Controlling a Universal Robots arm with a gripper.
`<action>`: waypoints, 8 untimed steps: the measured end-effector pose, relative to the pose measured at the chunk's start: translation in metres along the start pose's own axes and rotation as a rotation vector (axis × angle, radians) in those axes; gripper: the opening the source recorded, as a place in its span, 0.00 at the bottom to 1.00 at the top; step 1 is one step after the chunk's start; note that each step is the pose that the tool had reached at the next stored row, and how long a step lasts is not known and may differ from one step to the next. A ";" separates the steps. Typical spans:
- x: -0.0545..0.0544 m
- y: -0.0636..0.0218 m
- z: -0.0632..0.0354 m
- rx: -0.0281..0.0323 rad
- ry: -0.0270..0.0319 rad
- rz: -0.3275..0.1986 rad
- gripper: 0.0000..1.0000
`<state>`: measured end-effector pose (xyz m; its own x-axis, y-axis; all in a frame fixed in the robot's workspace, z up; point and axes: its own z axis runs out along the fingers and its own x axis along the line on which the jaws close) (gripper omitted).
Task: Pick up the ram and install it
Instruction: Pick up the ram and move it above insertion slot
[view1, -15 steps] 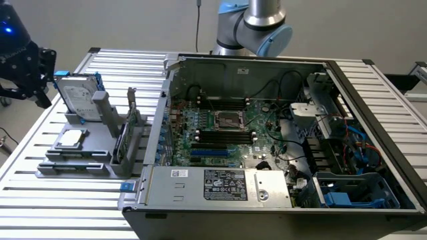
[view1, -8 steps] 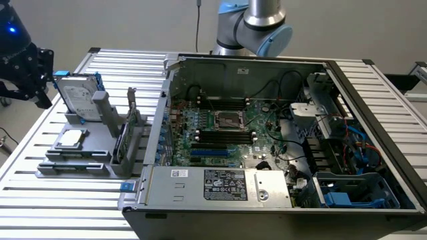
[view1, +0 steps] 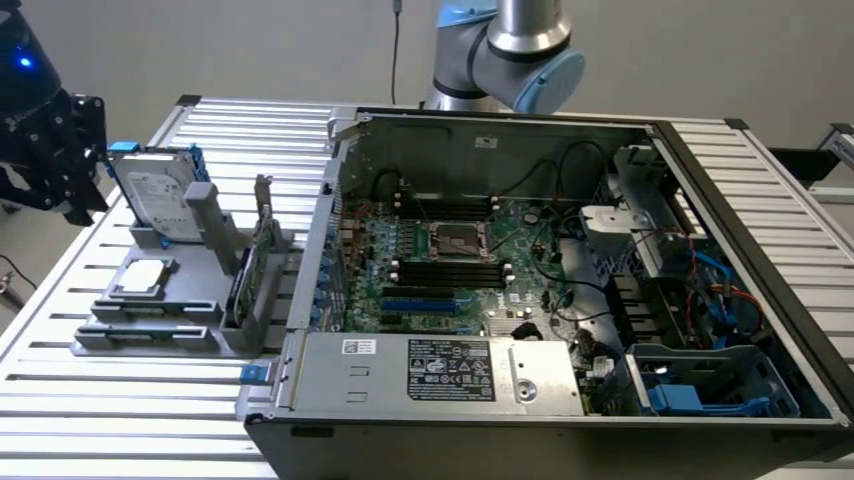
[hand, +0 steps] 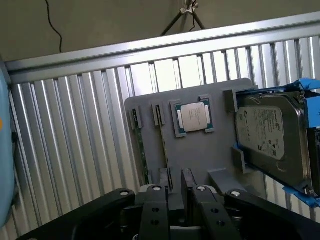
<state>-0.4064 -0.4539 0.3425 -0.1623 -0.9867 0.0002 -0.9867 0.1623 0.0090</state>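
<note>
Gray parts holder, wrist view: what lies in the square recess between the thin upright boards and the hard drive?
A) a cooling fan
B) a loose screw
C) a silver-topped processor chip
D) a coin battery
C: a square processor chip with a silver lid lies flat in the recess of the gray parts holder, next to the hard drive in its blue frame.

Robotics lab, open computer case (view1: 441, 135) on slatted aluminium bench (view1: 107, 400), robot arm (view1: 514, 45)
</note>
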 end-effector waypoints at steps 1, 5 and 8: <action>0.001 -0.0002 0.0017 -0.0002 0.0001 -0.003 0.30; 0.006 -0.0011 0.0087 -0.0022 0.0007 -0.018 0.42; 0.009 -0.0016 0.0143 -0.0037 0.0010 -0.035 0.42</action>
<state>-0.4064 -0.4630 0.3282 -0.1280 -0.9918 0.0008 -0.9917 0.1280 0.0127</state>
